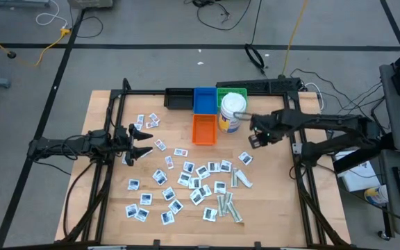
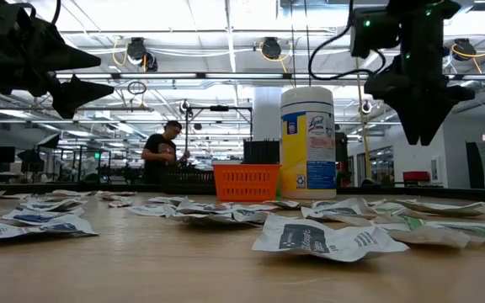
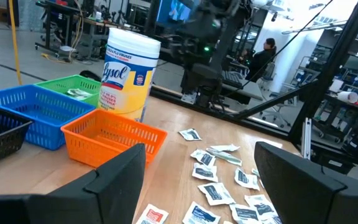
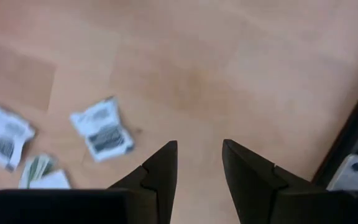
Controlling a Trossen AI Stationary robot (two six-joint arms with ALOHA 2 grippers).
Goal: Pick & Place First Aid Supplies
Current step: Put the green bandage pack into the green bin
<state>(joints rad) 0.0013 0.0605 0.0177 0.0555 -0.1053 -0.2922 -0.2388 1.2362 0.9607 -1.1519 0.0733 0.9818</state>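
Looking straight down, I am seeing the packets [image 1: 186, 182] scattered over the middle and near part of the table [image 1: 276, 201], with pale wrapped strips [image 1: 229, 206] lying among them toward the right. The left gripper [image 1: 143, 143] is hovering at the left edge of the scatter, jaws spread wide and empty. The right gripper [image 1: 257, 137] is hanging just right of the wipes canister [image 1: 231, 113].

From table height, I am seeing packets [image 2: 322, 238] lying flat across the wood, and both claws hanging above them.

Through the left wrist camera, its fingers [image 3: 117, 180] are standing wide apart, framing the orange basket [image 3: 114, 138] and more packets [image 3: 213, 190].

Through the right wrist camera, the right gripper [image 4: 199, 155] is showing a narrow gap with nothing in it, over bare wood, a few packets lying nearby.
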